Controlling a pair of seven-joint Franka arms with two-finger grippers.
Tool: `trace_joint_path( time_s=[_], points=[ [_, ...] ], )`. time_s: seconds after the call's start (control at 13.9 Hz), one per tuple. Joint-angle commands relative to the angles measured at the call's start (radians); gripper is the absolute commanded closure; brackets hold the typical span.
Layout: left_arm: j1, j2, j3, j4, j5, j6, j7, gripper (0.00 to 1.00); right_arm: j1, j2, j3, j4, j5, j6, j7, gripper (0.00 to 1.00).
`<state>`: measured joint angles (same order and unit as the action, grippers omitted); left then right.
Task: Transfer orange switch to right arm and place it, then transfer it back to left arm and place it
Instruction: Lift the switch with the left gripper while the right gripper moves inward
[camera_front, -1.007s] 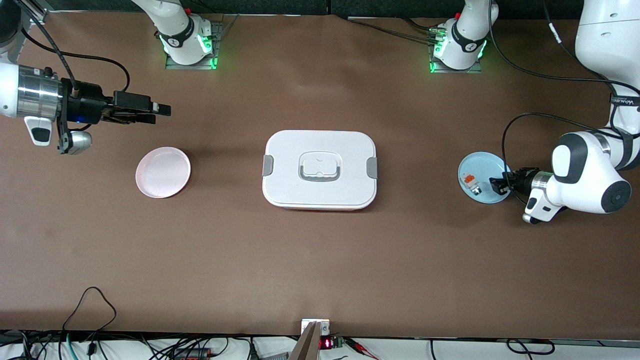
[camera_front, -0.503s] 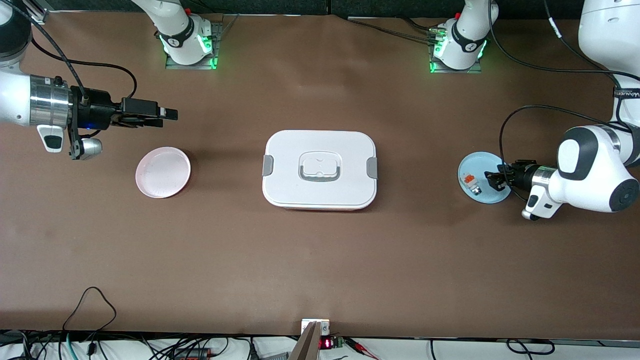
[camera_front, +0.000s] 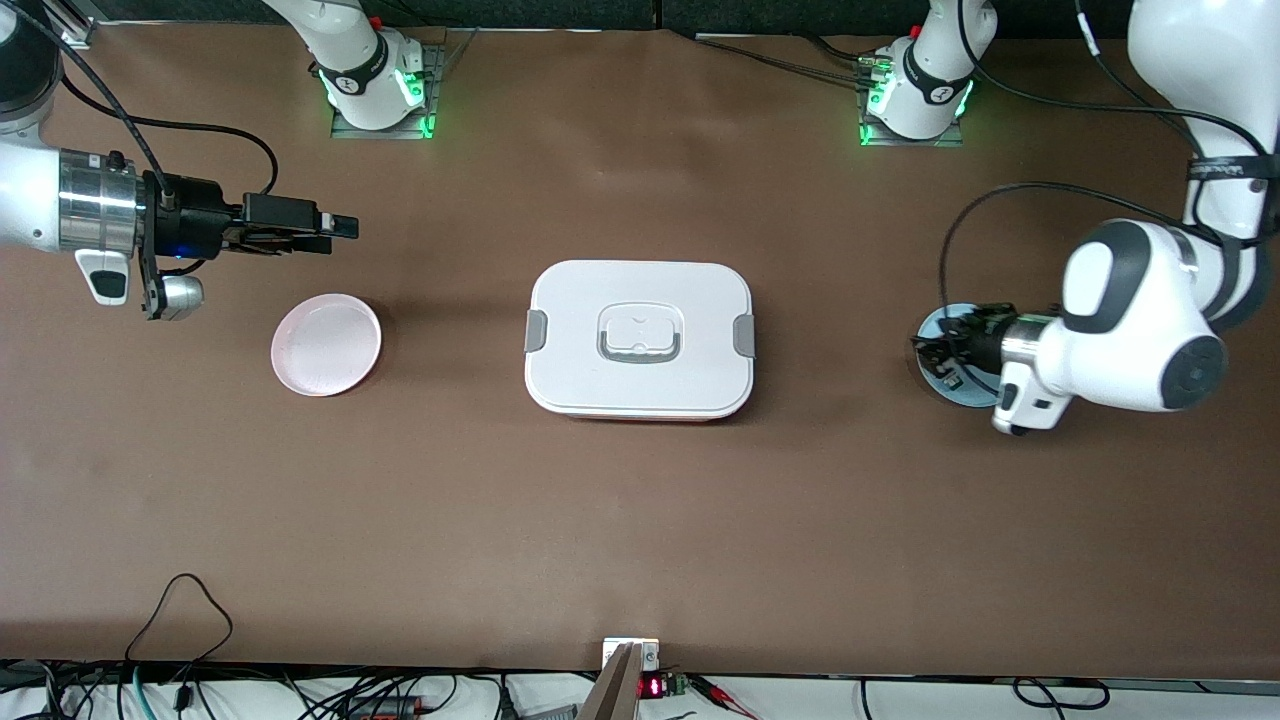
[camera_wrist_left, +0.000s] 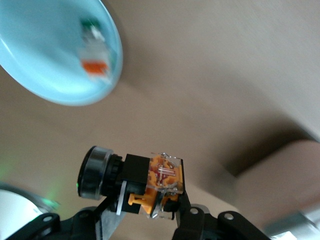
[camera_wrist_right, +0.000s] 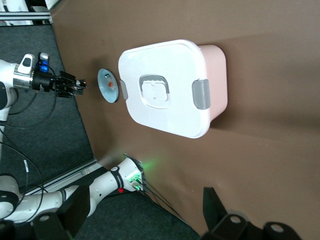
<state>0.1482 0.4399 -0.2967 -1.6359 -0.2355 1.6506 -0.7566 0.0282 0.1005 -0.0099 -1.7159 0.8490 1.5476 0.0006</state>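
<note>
Right now my left gripper (camera_wrist_left: 150, 212) is clamped on the orange switch (camera_wrist_left: 134, 181), a small black blocky piece with bright orange markings and a dark cylindrical end, and holds it in the air over the round light-blue plate (camera_front: 935, 385) that lies toward the left arm's end of the table from the large white rounded-rectangle lidded box (camera_front: 640, 340). A small white-grey piece with an orange top (camera_wrist_left: 94, 50) lies on that blue plate, seen from my left wrist. The box, with its grey side latches and grey recessed handle, sits closed in the middle of the brown table (camera_front: 640, 520). My right gripper (camera_front: 320, 233) hangs with its black fingers spread wide and holding nothing, above the tabletop toward the right arm's end from the box, and that arm waits. A round pale-pink plate (camera_front: 326, 344) lies on the table toward the right arm's end from the box, well apart from it.
</note>
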Motion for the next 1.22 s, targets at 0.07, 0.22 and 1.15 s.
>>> trace_joint_path(
  time_s=[0.07, 0.22, 1.15],
  points=[
    [0.007, -0.027, -0.079, 0.031, -0.062, -0.018, -0.174, 0.93, -0.001, 0.011, -0.001, 0.018, 0.105, 0.002, -0.007, 0.00],
    [0.007, -0.027, -0.131, 0.071, -0.103, -0.018, -0.292, 0.94, -0.001, 0.016, -0.001, 0.019, 0.133, 0.002, -0.005, 0.00],
    [-0.113, -0.023, -0.242, 0.214, -0.258, 0.110, -0.763, 1.00, 0.122, 0.045, 0.002, 0.018, 0.148, 0.081, 0.007, 0.00]
  ],
)
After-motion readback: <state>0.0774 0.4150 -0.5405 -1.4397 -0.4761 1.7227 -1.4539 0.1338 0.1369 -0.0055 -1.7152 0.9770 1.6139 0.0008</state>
